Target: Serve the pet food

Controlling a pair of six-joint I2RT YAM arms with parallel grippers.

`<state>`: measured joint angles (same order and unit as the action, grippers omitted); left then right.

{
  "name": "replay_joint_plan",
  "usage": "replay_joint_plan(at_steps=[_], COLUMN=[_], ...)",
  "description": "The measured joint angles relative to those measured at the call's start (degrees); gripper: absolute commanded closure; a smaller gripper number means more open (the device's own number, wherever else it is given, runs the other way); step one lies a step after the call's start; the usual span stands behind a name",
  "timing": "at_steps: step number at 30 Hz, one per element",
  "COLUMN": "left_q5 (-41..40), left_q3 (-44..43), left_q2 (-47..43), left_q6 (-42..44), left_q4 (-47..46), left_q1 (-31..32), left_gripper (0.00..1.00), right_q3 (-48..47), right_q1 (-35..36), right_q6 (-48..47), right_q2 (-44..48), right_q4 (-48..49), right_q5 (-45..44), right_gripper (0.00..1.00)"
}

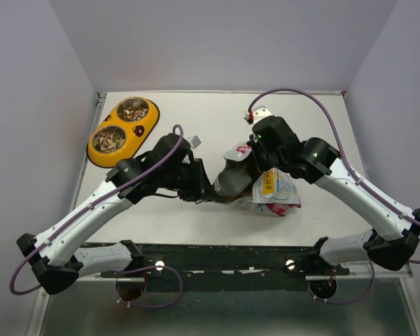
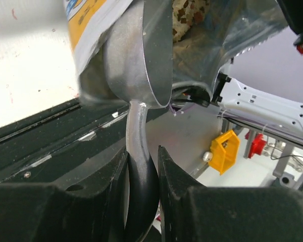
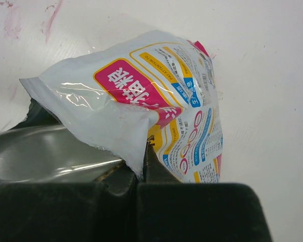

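Note:
The pet food pouch (image 1: pixel 274 190) lies at the table's middle with its mouth held open. My right gripper (image 1: pixel 255 150) is shut on the torn upper edge of the pouch (image 3: pixel 161 96), and the film is pinched between the jaws at my right gripper (image 3: pixel 145 146). My left gripper (image 2: pixel 143 151) is shut on the handle of the silver scoop (image 2: pixel 141 55). The cup of the scoop (image 1: pixel 232 180) sits inside the pouch mouth. Brown kibble (image 2: pixel 189 12) shows inside the pouch beyond the scoop's rim. My left gripper (image 1: pixel 199 183) is just left of the pouch.
A yellow double bowl (image 1: pixel 141 129) stands at the back left, apart from both arms, with kibble (image 1: pixel 110 137) in both steel cups. A black rail (image 1: pixel 217 259) runs along the near table edge. Walls close in the left, back and right sides.

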<state>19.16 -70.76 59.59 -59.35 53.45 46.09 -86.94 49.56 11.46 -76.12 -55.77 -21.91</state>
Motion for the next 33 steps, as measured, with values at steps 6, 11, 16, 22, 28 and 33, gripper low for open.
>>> replay_joint_plan(at_steps=[6,11,16,22,28,33], left_q5=[-4.7,-8.7,-9.8,-9.7,-8.9,-7.8], left_q3=[-5.0,-7.7,-8.5,-8.2,-8.6,-10.4], left_q2=[9.0,11.0,12.2,15.1,22.8,28.2], left_q6=[-1.0,-1.2,-1.2,-0.7,-0.2,1.2], left_q4=[1.6,6.3,7.3,6.6,-0.7,-4.6], left_q1=[5.6,6.1,6.1,6.1,6.1,5.4], left_gripper=[1.00,1.00,1.00,1.00,1.00,1.00], right_q3=[0.0,0.2,0.2,0.2,0.5,1.1], right_q1=[0.0,0.4,0.9,1.1,1.1,1.1], right_q6=[0.9,2.3,2.4,2.4,3.9,5.6], right_q2=[0.0,0.0,-0.5,-1.1,-1.3,-1.2], right_q4=[0.0,0.2,0.5,1.2,2.1,2.8], right_q5=[1.6,2.7,2.9,3.4,4.2,4.7], right_gripper=[0.99,0.99,0.99,0.99,0.99,0.99])
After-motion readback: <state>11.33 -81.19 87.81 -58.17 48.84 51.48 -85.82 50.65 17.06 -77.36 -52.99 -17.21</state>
